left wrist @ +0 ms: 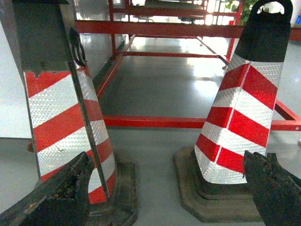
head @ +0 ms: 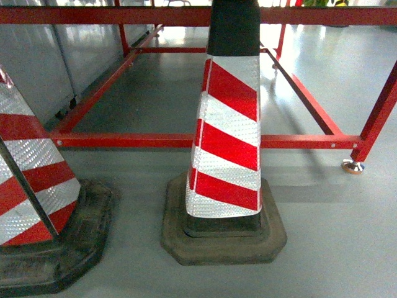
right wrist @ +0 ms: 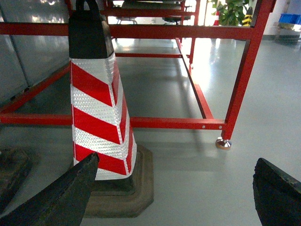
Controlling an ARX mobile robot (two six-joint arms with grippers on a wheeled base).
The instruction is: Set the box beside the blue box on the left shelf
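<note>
The two cones, the middle cone (head: 226, 143) and the side cone (head: 28, 180), have red and white stripes that sparkle with tiny bumps, a dull black top, and a rough, dirty black rubber-looking foot. The red frame (head: 186, 141) looks like smooth painted metal with a soft shine, and its little foot (head: 352, 166) is shiny silver metal. The grey floor (head: 335, 236) is smooth and shiny like a mirror where light hits it, and the dark fingers (left wrist: 61, 197) in the left wrist view and the fingers (right wrist: 56, 197) in the right wrist view look matt, scratched and crumbly.
</note>
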